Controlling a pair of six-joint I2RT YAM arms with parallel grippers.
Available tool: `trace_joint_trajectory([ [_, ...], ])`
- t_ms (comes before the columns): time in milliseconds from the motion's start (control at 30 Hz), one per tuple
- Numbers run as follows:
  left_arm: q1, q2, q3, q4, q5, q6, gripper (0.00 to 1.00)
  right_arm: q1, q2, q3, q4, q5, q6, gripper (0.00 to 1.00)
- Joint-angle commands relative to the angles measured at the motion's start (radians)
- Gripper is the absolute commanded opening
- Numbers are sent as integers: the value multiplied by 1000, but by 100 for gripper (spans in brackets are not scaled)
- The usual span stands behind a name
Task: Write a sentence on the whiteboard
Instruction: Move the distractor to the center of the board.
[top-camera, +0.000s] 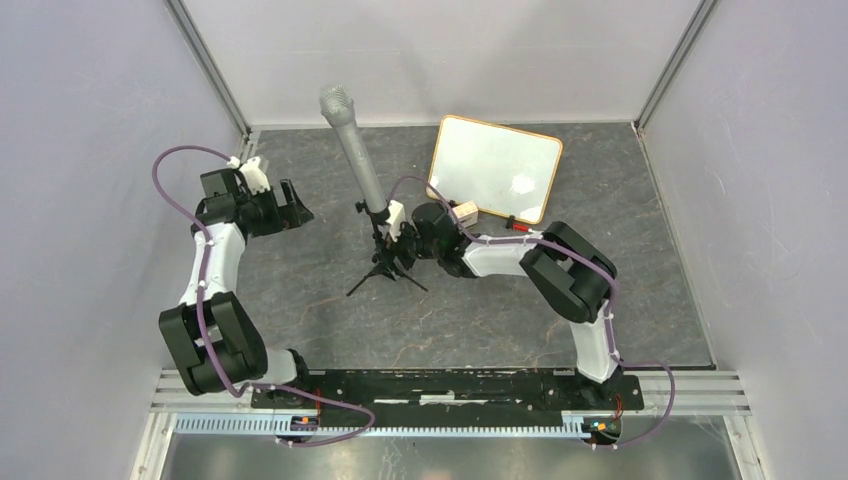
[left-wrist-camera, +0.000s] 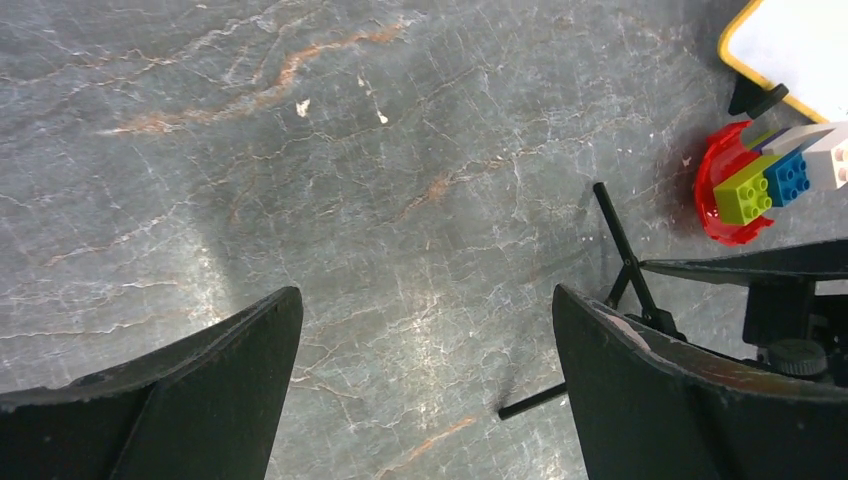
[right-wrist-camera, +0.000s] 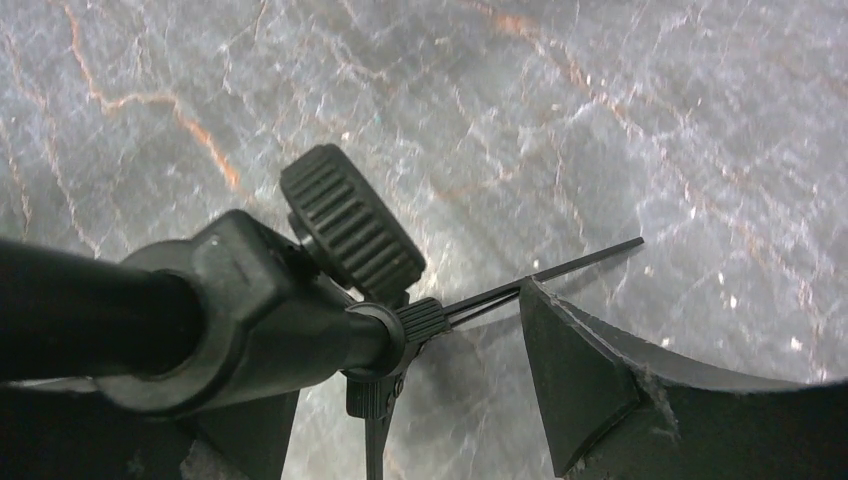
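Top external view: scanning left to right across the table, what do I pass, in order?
left gripper → microphone → whiteboard

glossy whiteboard (top-camera: 495, 165), veined stone-look table (top-camera: 330, 320).

Whiteboard (top-camera: 495, 167) (wood frame), far ctr-right.
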Motion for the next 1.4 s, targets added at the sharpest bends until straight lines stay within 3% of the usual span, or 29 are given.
trace_joint_trajectory([
  [0, 40, 13, 50, 3, 51, -30, 100, 8, 79, 162, -28, -16, -4, 80],
  [400, 117, 35, 70, -2, 76, -18, 100, 22, 367, 605, -86, -22, 11, 78],
  [900, 162, 89, 120, -20, 91, -9, 100, 60, 628, 967, 3, 8, 75, 73],
  [967, 164, 93, 127, -21, 87, -9, 100, 60, 644, 986, 10, 12, 76, 74],
  [1200, 165, 86, 131, -21, 90, -23, 100, 60, 573, 907, -3, -37, 39, 95],
  [1367, 165, 63, 114, -13, 85, -26, 100, 59, 436, 765, -39, -37, -33, 98],
])
